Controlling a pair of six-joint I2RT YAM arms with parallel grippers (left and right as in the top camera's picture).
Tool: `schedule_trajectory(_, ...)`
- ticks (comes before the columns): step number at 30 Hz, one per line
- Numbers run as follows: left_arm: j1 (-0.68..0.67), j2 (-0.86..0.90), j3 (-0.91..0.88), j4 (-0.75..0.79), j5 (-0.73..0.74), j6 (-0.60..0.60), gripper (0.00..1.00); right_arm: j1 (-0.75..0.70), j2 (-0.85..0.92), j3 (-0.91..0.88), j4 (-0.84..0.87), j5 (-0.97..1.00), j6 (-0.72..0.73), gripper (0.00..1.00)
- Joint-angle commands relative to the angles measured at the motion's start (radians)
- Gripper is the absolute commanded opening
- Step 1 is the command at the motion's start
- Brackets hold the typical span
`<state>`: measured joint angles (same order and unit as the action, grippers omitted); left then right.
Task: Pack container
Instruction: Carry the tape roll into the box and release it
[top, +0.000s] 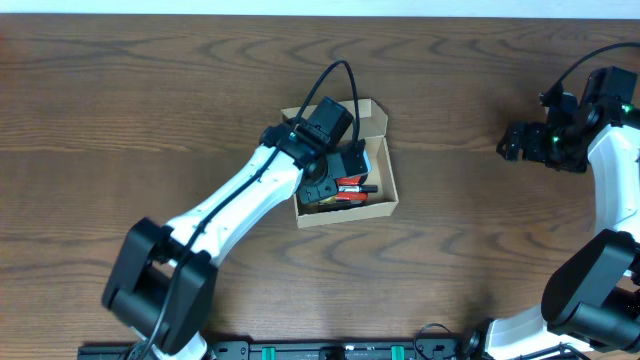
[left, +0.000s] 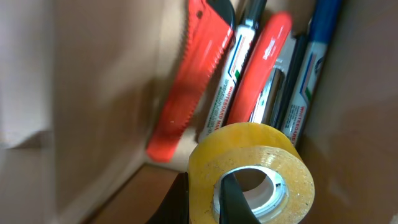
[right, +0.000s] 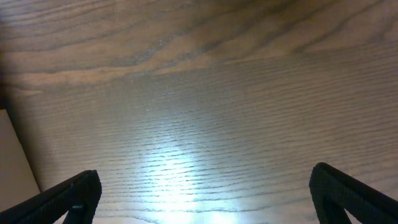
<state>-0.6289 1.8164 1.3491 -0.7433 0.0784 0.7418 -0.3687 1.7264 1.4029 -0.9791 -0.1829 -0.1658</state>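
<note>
The container (top: 388, 205) is an open tan cardboard box at the table's middle, with its flap lid (top: 372, 112) standing at the far side. My left gripper (top: 326, 180) reaches into it. In the left wrist view it (left: 208, 193) is shut on a yellowish tape roll (left: 249, 155), one finger through the core and one outside. Just ahead, inside the box wall (left: 93, 93), lie whiteboard markers (left: 227, 81), a blue marker (left: 314, 68) and red-handled tools (left: 186, 81). My right gripper (top: 520, 140) is open and empty over bare table at the far right; it also shows in the right wrist view (right: 205, 199).
Red items (top: 352, 188) and a blue one (top: 372, 160) show in the box from overhead. The dark wood table (top: 150, 100) surrounds it. A pale edge (right: 15, 162) sits at the left of the right wrist view.
</note>
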Motion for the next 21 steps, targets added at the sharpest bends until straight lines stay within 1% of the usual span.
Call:
schedule_trajectory(1, 0.009, 0.070, 0.008, -0.005, 0.000, 0.018, 0.06, 0.011, -0.023, -0.005, -0.002, -0.002, -0.015, 0.99)
schedule_trajectory(6, 0.009, 0.101, 0.008, -0.003, -0.001, 0.000, 0.06, 0.011, -0.023, -0.005, -0.002, -0.002, -0.015, 0.99)
schedule_trajectory(7, 0.009, 0.101, 0.008, -0.002, -0.001, -0.006, 0.17, 0.011, -0.023, -0.005, -0.002, -0.002, -0.015, 0.99)
schedule_trajectory(8, 0.009, 0.101, 0.008, 0.000, -0.003, -0.015, 0.52, 0.011, -0.023, -0.005, -0.002, -0.002, -0.015, 0.99)
schedule_trajectory(9, 0.009, 0.101, 0.008, 0.000, -0.008, -0.025, 0.62, 0.011, -0.023, -0.005, -0.002, -0.002, -0.015, 0.99)
schedule_trajectory(12, 0.008, 0.100, 0.010, -0.007, -0.008, -0.051, 0.62, 0.011, -0.023, -0.005, 0.000, -0.006, -0.015, 0.99)
schedule_trajectory(15, 0.008, 0.097, 0.026, -0.019, -0.009, -0.067, 0.69, 0.011, -0.023, -0.005, 0.000, -0.008, -0.015, 0.99)
schedule_trajectory(17, 0.008, 0.094, 0.058, -0.045, -0.011, -0.069, 0.70, 0.011, -0.023, -0.005, 0.001, -0.008, -0.015, 0.98)
schedule_trajectory(18, 0.008, 0.092, 0.080, -0.063, -0.011, -0.069, 0.77, 0.010, -0.023, -0.005, 0.002, -0.008, -0.015, 0.96)
schedule_trajectory(19, 0.009, 0.089, 0.106, -0.084, -0.013, -0.069, 0.80, 0.010, -0.023, -0.005, 0.003, -0.008, -0.015, 0.95)
schedule_trajectory(21, 0.008, 0.085, 0.157, -0.124, -0.032, -0.069, 0.80, 0.010, -0.023, -0.005, 0.004, -0.008, -0.015, 0.92)
